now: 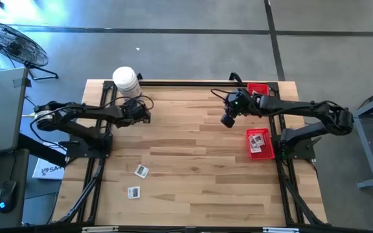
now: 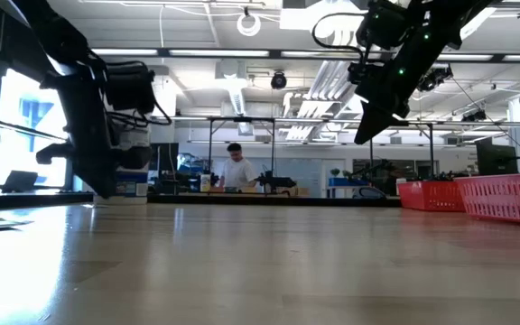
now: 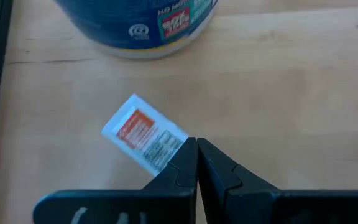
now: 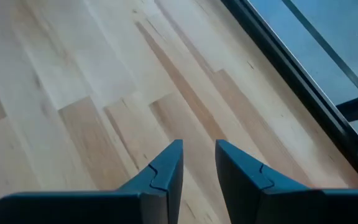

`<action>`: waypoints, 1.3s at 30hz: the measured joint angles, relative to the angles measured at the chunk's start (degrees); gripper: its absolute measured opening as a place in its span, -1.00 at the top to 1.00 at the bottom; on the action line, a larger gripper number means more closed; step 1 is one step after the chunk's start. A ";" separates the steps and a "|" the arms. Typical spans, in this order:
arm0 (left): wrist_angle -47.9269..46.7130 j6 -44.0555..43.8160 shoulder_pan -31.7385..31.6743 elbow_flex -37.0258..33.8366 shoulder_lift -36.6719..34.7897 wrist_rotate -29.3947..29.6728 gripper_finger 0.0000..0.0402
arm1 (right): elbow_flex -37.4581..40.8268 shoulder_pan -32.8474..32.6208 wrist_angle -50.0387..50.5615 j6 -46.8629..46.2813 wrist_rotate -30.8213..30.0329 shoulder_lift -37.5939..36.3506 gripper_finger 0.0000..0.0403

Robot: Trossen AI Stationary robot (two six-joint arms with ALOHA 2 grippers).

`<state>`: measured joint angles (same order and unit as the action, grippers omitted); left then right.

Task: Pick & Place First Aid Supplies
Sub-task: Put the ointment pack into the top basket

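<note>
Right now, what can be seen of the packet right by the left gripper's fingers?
The packet is a small flat white sachet with an orange-red printed panel and lines of dark text. It lies flat on the wooden table, turned at a diagonal, a short way from the white jar with the blue label and not touching it. One corner is hidden behind the tips of the left gripper, whose fingers are shut; whether they touch it cannot be told. It looks intact.

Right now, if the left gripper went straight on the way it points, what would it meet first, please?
Probably the small white packet with orange print, lying on the wooden table just past the shut left gripper. Beyond it stands the big white jar with a blue label. Depth is hard to judge.
</note>
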<state>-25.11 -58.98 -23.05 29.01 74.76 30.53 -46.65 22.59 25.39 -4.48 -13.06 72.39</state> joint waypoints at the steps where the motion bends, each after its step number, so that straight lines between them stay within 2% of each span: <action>1: 0.69 0.01 -0.04 0.01 0.85 0.41 1.00 | 0.00 -0.32 -0.01 -0.16 0.00 -0.01 0.57; 8: 2.87 -1.12 0.17 0.04 6.03 1.51 1.00 | 0.00 -1.83 -0.02 -0.47 0.31 -0.01 0.57; 12: 4.78 -1.15 0.59 0.18 7.08 0.07 1.00 | 0.00 -2.20 -0.06 -0.56 0.49 -0.01 0.57; 20: 18.10 0.04 8.19 0.01 7.49 -5.91 1.00 | 0.00 -2.40 -4.78 -0.44 5.93 0.00 0.57; 26: 26.09 0.03 13.67 0.03 11.08 -4.58 1.00 | -0.02 -2.40 -9.55 -0.53 10.65 0.00 0.57; 31: 30.39 0.32 15.75 0.01 12.79 -3.88 1.00 | -0.02 -2.40 -11.37 -0.58 12.67 0.01 0.57; 35: 33.23 4.72 16.46 1.24 12.79 -3.35 1.00 | -0.02 -2.61 -11.54 -0.58 12.73 0.01 0.57; 39: 32.49 13.06 16.30 4.63 12.71 -8.00 1.00 | -0.02 -3.30 -11.57 -0.58 12.59 0.01 0.57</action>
<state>7.37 -45.92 -6.74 33.64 87.46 22.53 -46.68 19.29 13.82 -5.06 -0.47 72.40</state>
